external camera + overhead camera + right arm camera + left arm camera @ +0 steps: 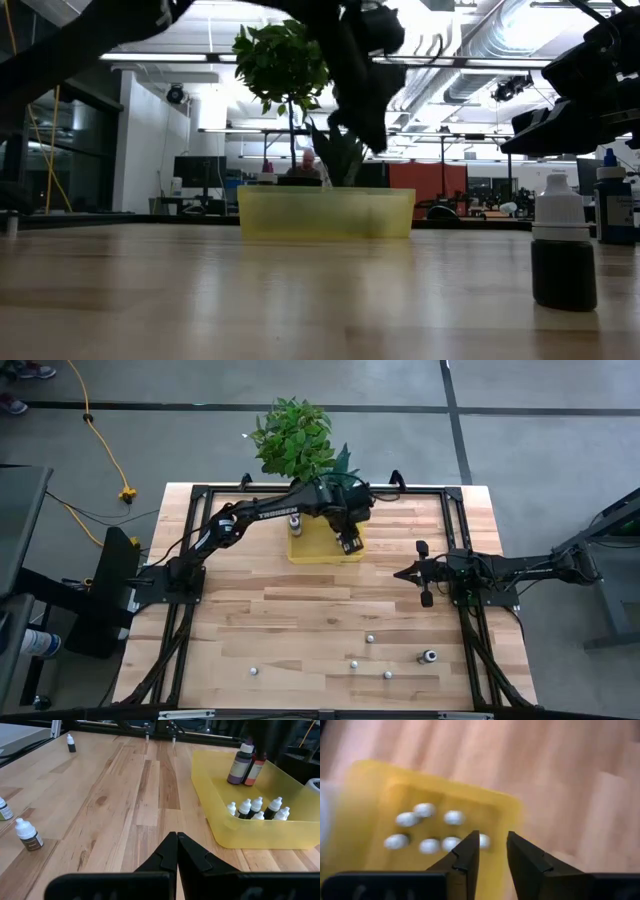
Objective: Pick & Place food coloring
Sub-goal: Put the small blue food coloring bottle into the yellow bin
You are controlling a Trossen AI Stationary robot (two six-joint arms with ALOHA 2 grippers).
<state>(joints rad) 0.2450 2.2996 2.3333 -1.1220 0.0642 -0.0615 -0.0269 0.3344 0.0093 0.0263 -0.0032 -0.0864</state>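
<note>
The food coloring bottles are tiny, with whitish caps. Several stand in the yellow tray [325, 550], seen as white caps [425, 810] in the left wrist view and as a cluster [255, 807] beside two larger dark bottles [242, 765] in the right wrist view. Others stand loose on the near part of the table [370, 638], [254, 671], [428, 656]. My left gripper [493, 847] hangs open above the tray's right end [350, 545], holding nothing. My right gripper [176, 839] is shut and empty, hovering right of the tray [398, 573].
A leafy potted plant [295, 435] stands at the table's far edge behind the tray. Loose bottles [27, 835], [71, 743] dot the wood; one stands close to the low camera [562, 245]. A black frame [200, 490] runs along the table's edges. Bare wood lies between tray and near bottles.
</note>
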